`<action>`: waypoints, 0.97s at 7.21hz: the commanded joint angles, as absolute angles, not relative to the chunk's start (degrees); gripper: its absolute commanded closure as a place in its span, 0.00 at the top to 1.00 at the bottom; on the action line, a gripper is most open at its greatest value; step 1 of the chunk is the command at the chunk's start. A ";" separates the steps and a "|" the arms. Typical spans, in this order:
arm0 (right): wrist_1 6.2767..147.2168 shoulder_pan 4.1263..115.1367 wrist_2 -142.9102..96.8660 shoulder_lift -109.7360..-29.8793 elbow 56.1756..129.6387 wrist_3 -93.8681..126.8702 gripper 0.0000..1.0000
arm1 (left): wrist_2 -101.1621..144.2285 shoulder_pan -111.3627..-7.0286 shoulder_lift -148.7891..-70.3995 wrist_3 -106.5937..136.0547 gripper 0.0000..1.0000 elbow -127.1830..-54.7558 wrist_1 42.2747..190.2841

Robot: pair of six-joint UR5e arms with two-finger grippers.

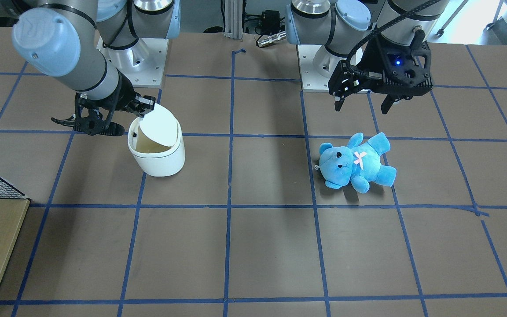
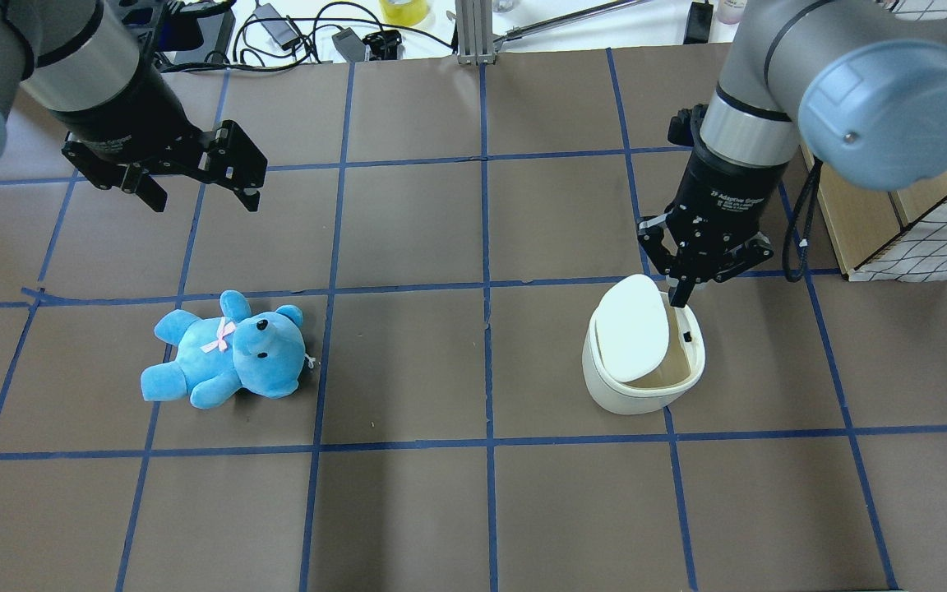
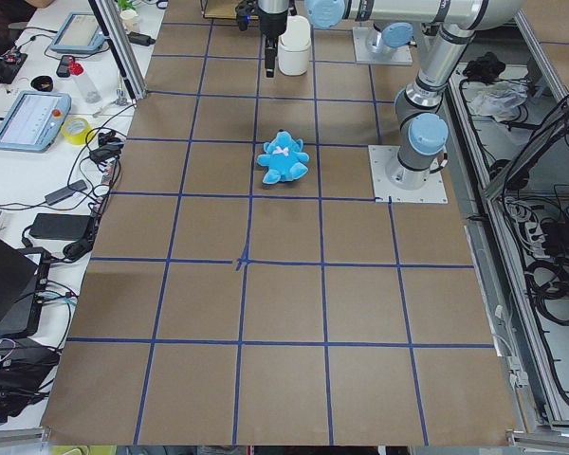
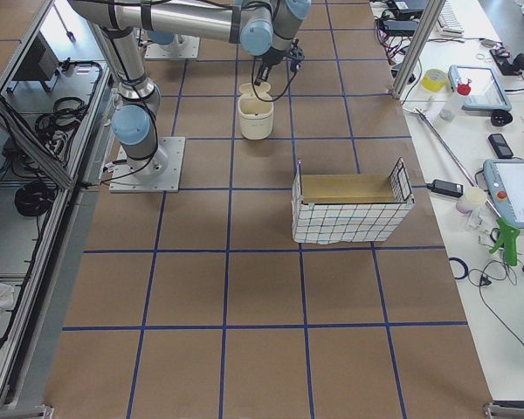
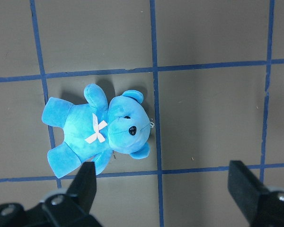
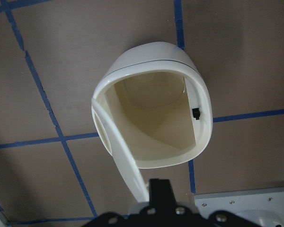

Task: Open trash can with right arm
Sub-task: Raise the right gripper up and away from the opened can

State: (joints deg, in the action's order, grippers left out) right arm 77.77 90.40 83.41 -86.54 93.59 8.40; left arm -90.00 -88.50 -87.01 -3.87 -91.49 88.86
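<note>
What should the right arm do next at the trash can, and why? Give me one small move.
Probably press the right gripper slightly lower on the lid edge: its shut fingertips sit at that edge, the lid is tipped up, but it covers part of the trash can opening.

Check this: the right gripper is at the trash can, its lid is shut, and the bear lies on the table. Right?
No, the lid is tipped open, as the overhead view shows. The right gripper is at the trash can, and the bear lies on the table.
</note>
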 commanded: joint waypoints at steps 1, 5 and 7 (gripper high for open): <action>73.74 90.35 83.93 -86.57 86.33 8.44 0.00 | -89.91 -88.51 -87.01 -3.87 1.00 -91.49 88.86; 87.06 90.09 89.38 -86.48 83.67 6.25 0.53 | -90.00 -88.51 -87.01 -3.87 1.00 -91.49 88.86; 90.69 89.91 89.56 -86.40 83.76 3.17 1.00 | -90.00 -88.51 -87.01 -3.87 1.00 -91.49 88.86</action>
